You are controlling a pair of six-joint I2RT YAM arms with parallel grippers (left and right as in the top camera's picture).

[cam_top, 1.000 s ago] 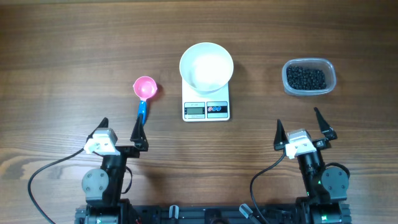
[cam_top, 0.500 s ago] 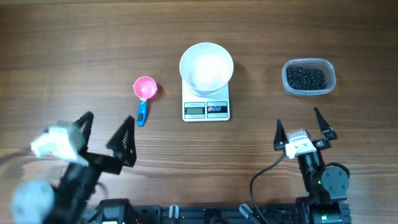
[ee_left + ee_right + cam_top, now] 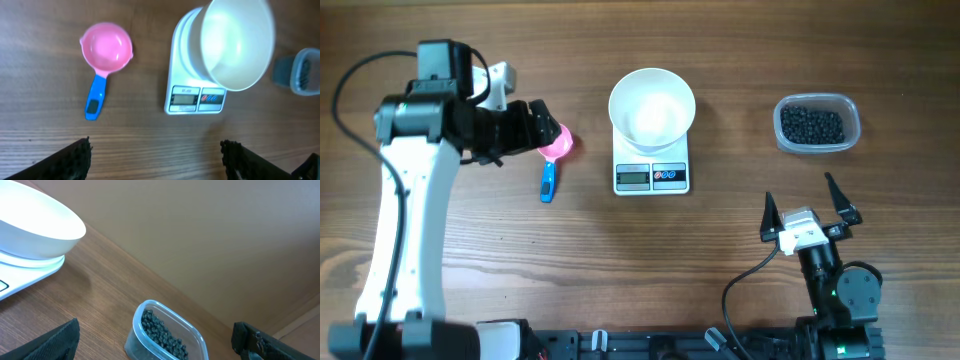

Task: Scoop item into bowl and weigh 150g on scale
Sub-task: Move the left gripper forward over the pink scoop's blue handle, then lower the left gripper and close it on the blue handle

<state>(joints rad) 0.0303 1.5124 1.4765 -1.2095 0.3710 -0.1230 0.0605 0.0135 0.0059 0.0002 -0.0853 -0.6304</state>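
Note:
The black beans, the item (image 3: 810,125), fill a clear plastic tub (image 3: 854,126) at the right. The empty white bowl (image 3: 652,105) stands on the white scale (image 3: 652,177) at centre. A pink scoop with a blue handle (image 3: 550,180) lies left of the scale. My left gripper (image 3: 542,128) hovers over the scoop's cup, jaws open and empty; in the left wrist view the gripper (image 3: 155,145) looks down on the scoop (image 3: 106,47), the bowl (image 3: 235,42) and the scale (image 3: 195,98). My right gripper (image 3: 802,195) rests open near the front, facing the beans (image 3: 162,332).
The left arm (image 3: 400,200) arches over the table's left side. A cable loops from the right gripper down to the front edge. Bare wood lies between scale and tub.
My left arm has swung up from its rest at the front left and reached out over the pink scoop. Its jaws have narrowed slightly. The right arm has not moved.

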